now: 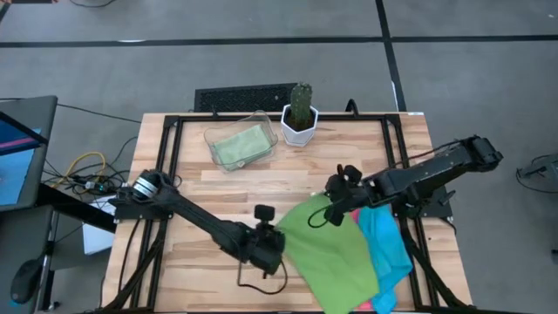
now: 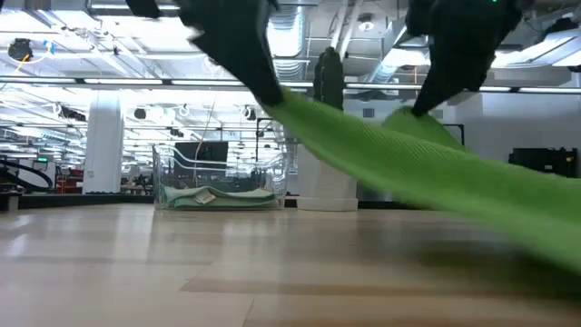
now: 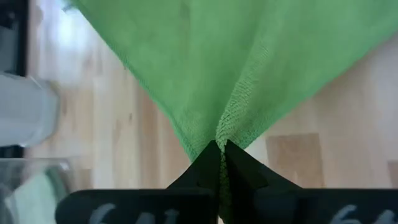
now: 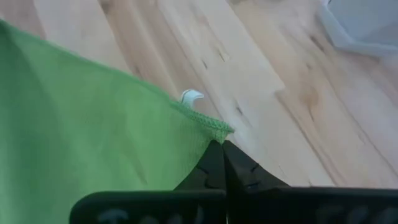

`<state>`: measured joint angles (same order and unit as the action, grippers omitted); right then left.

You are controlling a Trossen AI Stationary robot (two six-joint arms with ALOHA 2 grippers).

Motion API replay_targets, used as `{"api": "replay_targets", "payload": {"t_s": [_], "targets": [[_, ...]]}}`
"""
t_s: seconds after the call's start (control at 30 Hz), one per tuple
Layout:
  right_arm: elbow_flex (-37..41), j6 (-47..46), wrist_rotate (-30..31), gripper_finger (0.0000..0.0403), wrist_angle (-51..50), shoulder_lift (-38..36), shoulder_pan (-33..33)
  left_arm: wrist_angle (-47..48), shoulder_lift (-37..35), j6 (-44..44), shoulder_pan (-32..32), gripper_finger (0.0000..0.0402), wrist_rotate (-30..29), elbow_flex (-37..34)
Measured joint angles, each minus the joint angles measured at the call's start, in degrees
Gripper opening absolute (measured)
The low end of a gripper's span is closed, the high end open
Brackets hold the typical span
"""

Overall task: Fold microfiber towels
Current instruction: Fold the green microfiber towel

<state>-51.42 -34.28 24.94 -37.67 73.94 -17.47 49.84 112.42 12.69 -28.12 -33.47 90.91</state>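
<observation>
At the far left of the high view a dark monitor [image 1: 22, 148] is showing beside the wooden tabletop [image 1: 218, 187], with a tangle of cables [image 1: 83, 170] just off the tabletop's edge. Toward the back, a clear plastic tray [image 1: 261, 122] is holding a folded pale green towel [image 1: 240, 146], and just beside it a small cactus in a white pot [image 1: 299, 118] is standing upright.

The left arm is reaching across the front of the tabletop, and the left claw [image 1: 268, 237] is clenching one corner of the bright green towel [image 1: 327, 257]; in its wrist view the fingers are pressing together on the hemmed corner, with the cloth spreading away from them above the wood. The right claw [image 1: 336, 209] is pinching another corner of that same cloth, its fingers closing tightly on the edge next to a small white tag [image 4: 191, 96].

In the low view the bright green towel is hanging between the two claws, raised off the wood and sloping down to the right. Under and beyond it, near the front right corner, a cyan blue towel [image 1: 388, 249] is lying flat, and a hot pink towel [image 1: 366, 307] is peeking out beneath it.
</observation>
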Motion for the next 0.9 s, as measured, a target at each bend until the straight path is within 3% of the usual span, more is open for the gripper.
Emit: {"api": "replay_targets", "payload": {"t_s": [0.2,0.37,0.5,0.73,0.9], "targets": [[-3.6,-1.7,4.9,0.0004,0.9,1.0,-3.9,15.5,-5.8,0.9,-2.7,0.0,-0.1,0.0],[-5.4,0.8,8.8,0.0004,1.4,3.1,-2.8,25.1,-7.5,1.9,-2.4,0.0,-3.1,0.0],[-5.4,3.2,12.0,0.0004,1.9,3.7,0.2,27.0,-7.5,-1.9,-0.6,0.0002,-7.6,-1.4],[-5.3,9.8,12.5,0.0004,4.1,4.1,5.5,28.3,-7.5,-7.4,5.8,0.0005,-10.2,-8.1],[-6.9,10.4,12.6,0.0004,4.8,2.3,3.1,35.6,-7.8,-7.0,6.7,0.0002,-12.1,-6.3]]}}
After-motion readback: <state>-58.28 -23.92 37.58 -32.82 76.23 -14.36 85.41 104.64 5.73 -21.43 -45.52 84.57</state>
